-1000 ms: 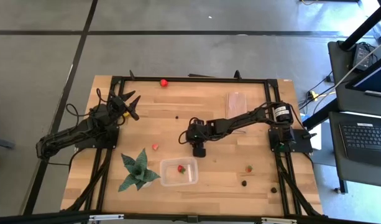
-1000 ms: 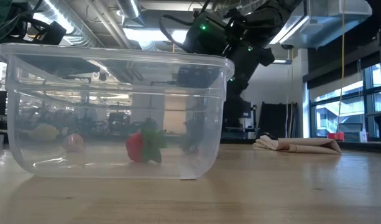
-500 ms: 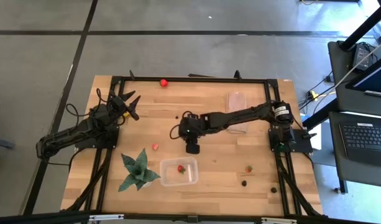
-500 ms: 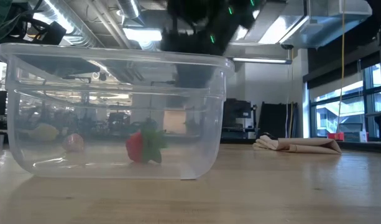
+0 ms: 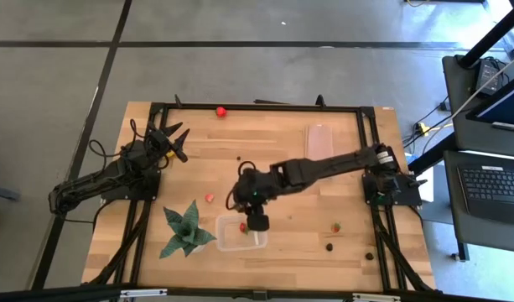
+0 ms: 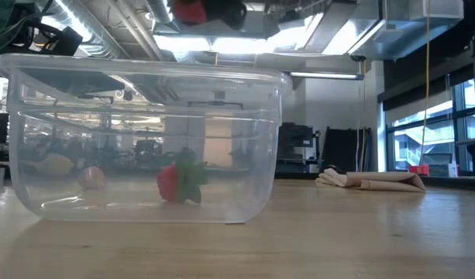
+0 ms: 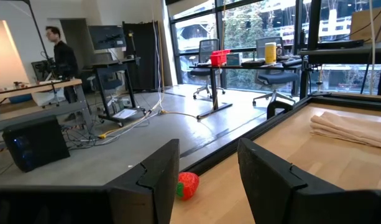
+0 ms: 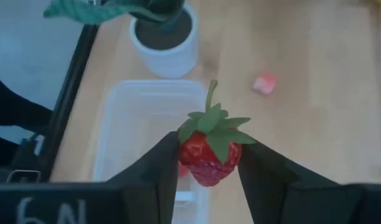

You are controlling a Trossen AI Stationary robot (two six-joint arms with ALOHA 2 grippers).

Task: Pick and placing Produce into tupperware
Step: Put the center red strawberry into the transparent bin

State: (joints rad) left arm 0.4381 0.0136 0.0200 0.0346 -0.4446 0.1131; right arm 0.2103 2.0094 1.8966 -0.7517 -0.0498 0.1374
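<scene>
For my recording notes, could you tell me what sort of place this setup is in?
Probably a robotics lab in an open office: office chairs and desks by tall windows, exposed ceiling pipes, a laptop beside the wooden table.

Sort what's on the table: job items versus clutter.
Job: clear tupperware; strawberry held by right gripper; strawberry inside; loose strawberries; dark berries.
Clutter: potted plant; folded cloth; left gripper, idle.

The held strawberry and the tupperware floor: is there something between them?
No. In the low view the strawberry in the right gripper hangs above the tupperware; only another strawberry lies on its floor.
</scene>
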